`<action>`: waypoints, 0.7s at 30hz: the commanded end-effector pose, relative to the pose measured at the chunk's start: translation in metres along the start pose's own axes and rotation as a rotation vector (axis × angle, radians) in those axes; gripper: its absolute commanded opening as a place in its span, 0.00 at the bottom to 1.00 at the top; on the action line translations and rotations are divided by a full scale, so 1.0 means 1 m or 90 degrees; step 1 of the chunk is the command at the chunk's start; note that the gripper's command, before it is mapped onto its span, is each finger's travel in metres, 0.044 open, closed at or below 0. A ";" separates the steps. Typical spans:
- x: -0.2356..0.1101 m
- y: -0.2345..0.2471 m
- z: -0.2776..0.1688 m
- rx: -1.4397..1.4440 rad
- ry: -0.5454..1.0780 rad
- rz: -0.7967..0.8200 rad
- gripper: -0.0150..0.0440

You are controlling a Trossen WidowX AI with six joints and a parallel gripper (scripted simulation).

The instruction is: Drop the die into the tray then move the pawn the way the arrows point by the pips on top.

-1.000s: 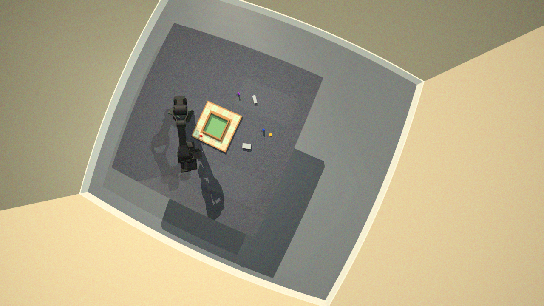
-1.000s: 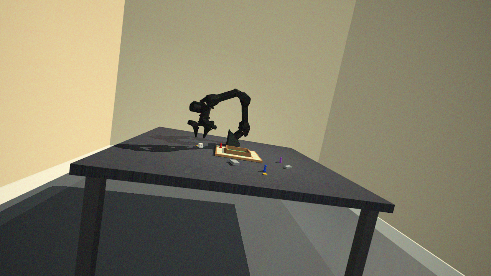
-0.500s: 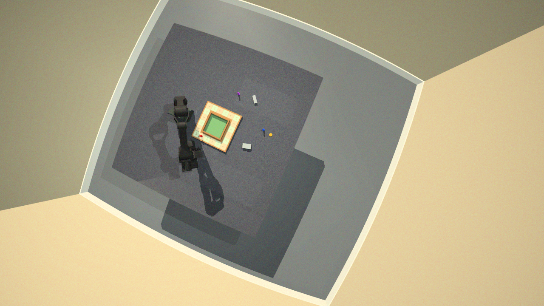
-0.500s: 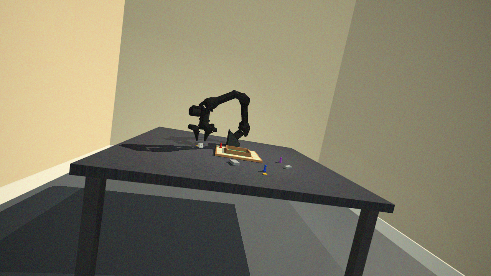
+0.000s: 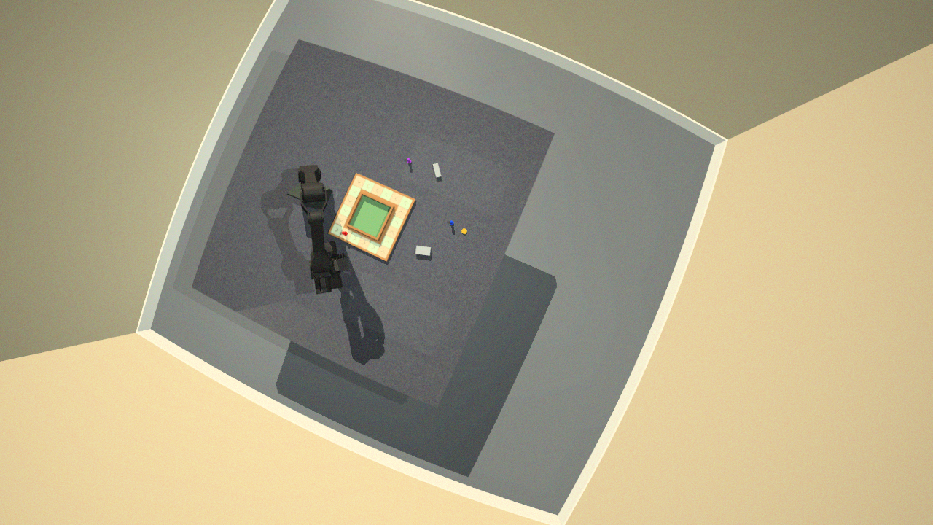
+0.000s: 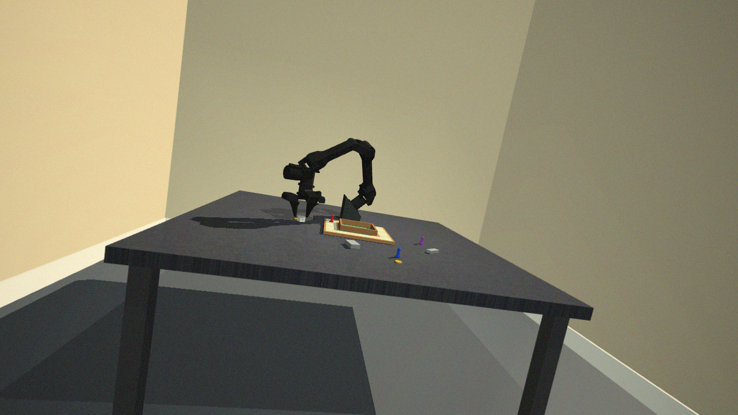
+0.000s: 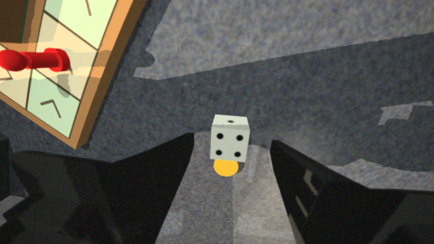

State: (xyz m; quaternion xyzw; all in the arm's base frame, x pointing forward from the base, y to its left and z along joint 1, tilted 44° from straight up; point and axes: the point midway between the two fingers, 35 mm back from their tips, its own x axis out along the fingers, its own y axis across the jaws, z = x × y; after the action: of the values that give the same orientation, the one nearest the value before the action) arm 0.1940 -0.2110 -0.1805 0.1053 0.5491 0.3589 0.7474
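Wrist cam: gripper (image 5: 336, 265) (image 6: 301, 217) (image 7: 232, 141), 1 pc., open, fingers apart, pointing down over tbl. (image 5: 280, 130) (image 6: 232, 252). Die (image 6: 301, 219) (image 7: 230, 142), 1 pc., white, on tbl. between the fingertips, ungripped; I see a gap each side, w/ the 4-pip face up and 1 pip on a side. Small yellow disc (image 6: 295, 218) (image 7: 226, 169), 1 pc., just beside die, partly hidden by it; contact, can't tell. Board (image 5: 401, 230) (image 6: 361, 238) (image 7: 109, 41), 1 pc., orange rim, arrowed squares, near the hand, upper L in my wrist feed. Tray (image 5: 364, 235) (image 6: 358, 230) (image 7: 11, 24), 1 pc., brown walls, green floor, mid-board, no die in it. Red pawn (image 5: 344, 232) (image 6: 332, 218) (image 7: 44, 60), 1 pc., upright on board, on the side nr. the hand. Well apart from the hand, past the board: purple pawn (image 5: 409, 160) (image 6: 421, 241), blue pawn (image 5: 451, 223) (image 6: 398, 252), 2nd yellow disc (image 5: 464, 231) (image 6: 398, 261) beside the blue, slim grey block (image 5: 436, 170) (image 6: 432, 251). Wider grey block (image 5: 423, 250) (image 6: 352, 244), 1 pc., closer to the hand than those.
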 end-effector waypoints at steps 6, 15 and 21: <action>0.010 0.002 0.000 0.004 -0.003 0.003 0.63; 0.010 0.002 0.000 0.004 -0.003 0.003 0.40; -0.001 0.001 0.001 0.004 -0.003 0.002 0.25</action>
State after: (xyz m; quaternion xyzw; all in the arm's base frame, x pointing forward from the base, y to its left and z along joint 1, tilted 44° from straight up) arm 0.1940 -0.2033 -0.1856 0.1092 0.5491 0.3609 0.7459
